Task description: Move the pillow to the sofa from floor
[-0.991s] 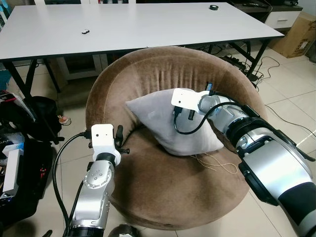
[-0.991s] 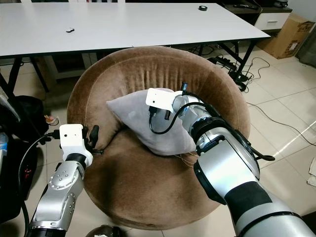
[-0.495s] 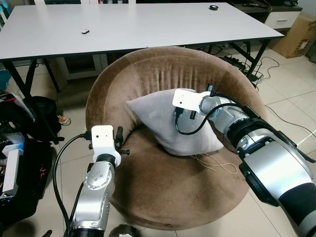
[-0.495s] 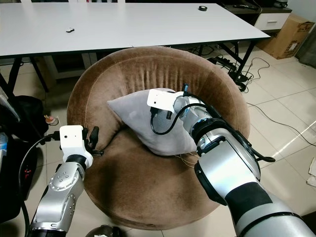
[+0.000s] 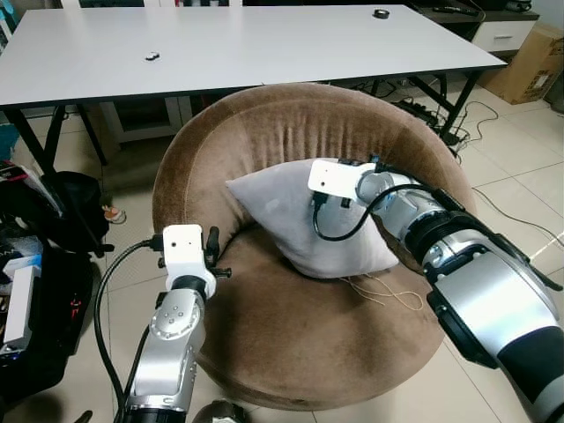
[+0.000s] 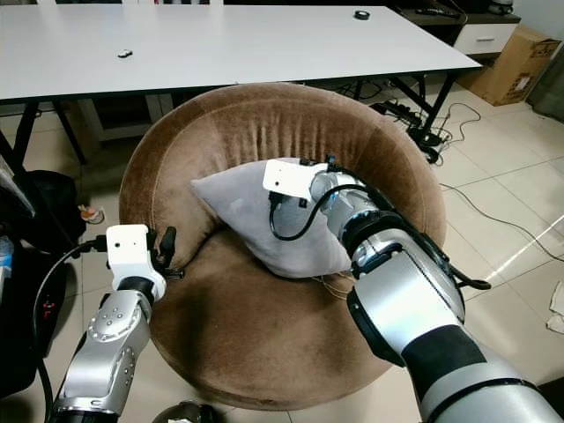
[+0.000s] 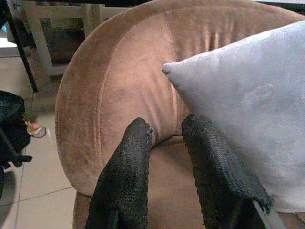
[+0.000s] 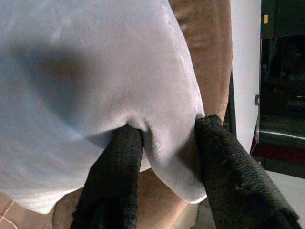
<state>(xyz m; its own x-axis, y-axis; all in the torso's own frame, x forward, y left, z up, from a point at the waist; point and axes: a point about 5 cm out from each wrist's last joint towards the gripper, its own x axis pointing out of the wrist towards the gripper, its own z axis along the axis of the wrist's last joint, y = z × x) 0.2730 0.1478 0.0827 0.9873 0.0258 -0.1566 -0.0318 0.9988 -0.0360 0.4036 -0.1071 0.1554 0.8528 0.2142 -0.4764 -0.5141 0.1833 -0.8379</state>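
A light grey pillow [image 5: 282,220] leans on the seat and backrest of the round brown sofa chair [image 5: 300,123]. My right gripper [image 8: 164,126] is at the pillow's upper edge, shut on the pillow, with a fold of grey fabric bulging between its two black fingers [image 8: 119,157]. My right arm reaches in over the sofa's right side. My left gripper [image 7: 167,131] hovers by the sofa's left rim, open by a narrow gap and holding nothing, close to the pillow's left corner [image 7: 167,69] without touching it.
A long white table [image 5: 247,44] stands just behind the sofa. Dark bags and boxes [image 5: 35,264] crowd the floor on the left. Cables [image 5: 458,123] and a cardboard box [image 5: 533,62] lie on the tiles at the right.
The right wrist and the pillow's top edge have shifted very slightly. The left arm has hardly moved.
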